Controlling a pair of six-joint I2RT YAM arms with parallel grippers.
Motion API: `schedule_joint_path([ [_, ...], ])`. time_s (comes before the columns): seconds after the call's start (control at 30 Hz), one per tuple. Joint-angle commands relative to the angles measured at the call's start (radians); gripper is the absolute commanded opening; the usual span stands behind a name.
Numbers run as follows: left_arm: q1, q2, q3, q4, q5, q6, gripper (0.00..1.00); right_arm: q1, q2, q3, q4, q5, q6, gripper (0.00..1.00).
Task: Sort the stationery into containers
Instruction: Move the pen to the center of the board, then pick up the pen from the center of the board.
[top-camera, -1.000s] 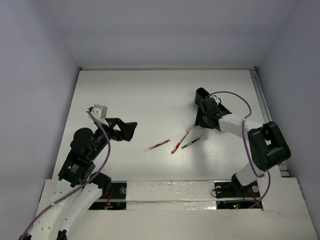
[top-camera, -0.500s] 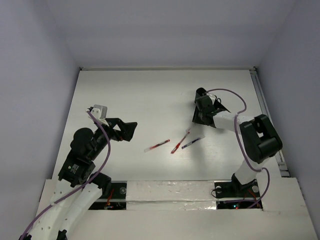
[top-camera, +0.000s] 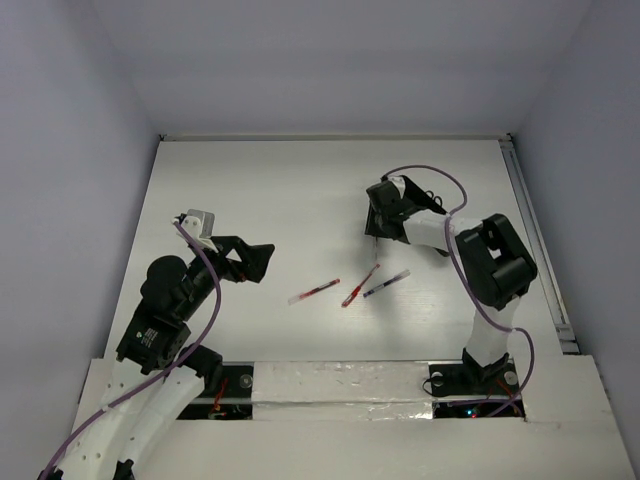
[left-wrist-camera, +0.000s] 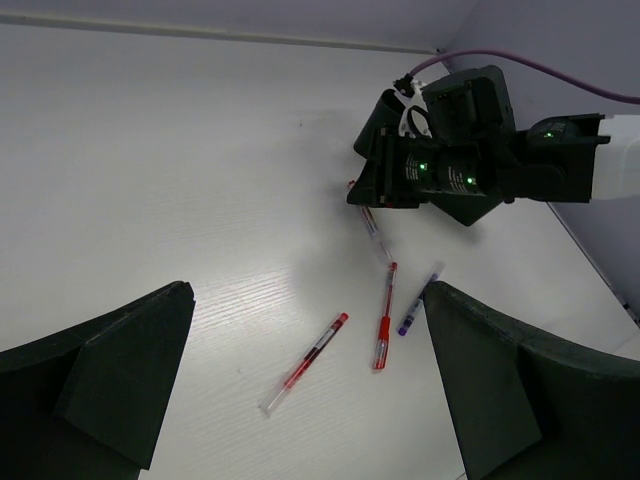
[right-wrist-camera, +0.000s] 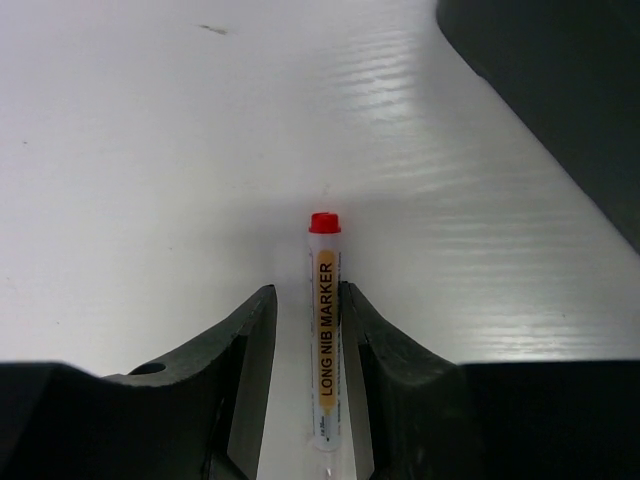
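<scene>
My right gripper (right-wrist-camera: 305, 293) is low on the table, its jaws narrowly open around a clear marker with a red cap (right-wrist-camera: 324, 300). The right jaw touches the marker and a slim gap shows at the left jaw. The left wrist view shows the marker (left-wrist-camera: 375, 232) lying flat, sticking out from under that gripper (left-wrist-camera: 375, 192). Two red pens (top-camera: 315, 291) (top-camera: 360, 285) and a blue-purple pen (top-camera: 385, 284) lie mid-table. My left gripper (top-camera: 255, 262) is open and empty, held above the table left of the pens. Scissors and the black tray are partly hidden behind my right gripper; the eraser is out of view.
White table (top-camera: 270, 190) with grey walls on three sides. A rail (top-camera: 520, 190) runs along its right edge. The right arm's purple cable (top-camera: 430, 175) loops above its wrist.
My right gripper has swung left, its wrist folding in toward the table's middle, and now sits over the marker. The left arm and the three pens have not moved.
</scene>
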Motion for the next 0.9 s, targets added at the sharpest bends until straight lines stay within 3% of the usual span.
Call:
schedule_joint_path([
  [0.0,0.006,-0.005,-0.003,0.048,0.011,0.013,0.99,0.012,0.048,0.06,-0.047,0.03,-0.034,0.38],
  [0.63,0.006,-0.015,-0.002,0.045,0.005,0.01,0.99,0.012,0.169,0.292,-0.276,0.042,-0.179,0.24],
  [0.73,0.006,-0.015,-0.003,0.045,0.003,0.011,0.99,0.012,0.19,0.315,-0.291,0.044,-0.192,0.19],
  [0.77,0.006,-0.015,-0.003,0.045,0.003,0.01,0.99,0.012,0.196,0.332,-0.303,0.044,-0.193,0.11],
  [0.87,0.006,-0.015,-0.002,0.043,0.003,0.01,0.99,0.012,0.203,0.341,-0.282,0.07,-0.204,0.0],
])
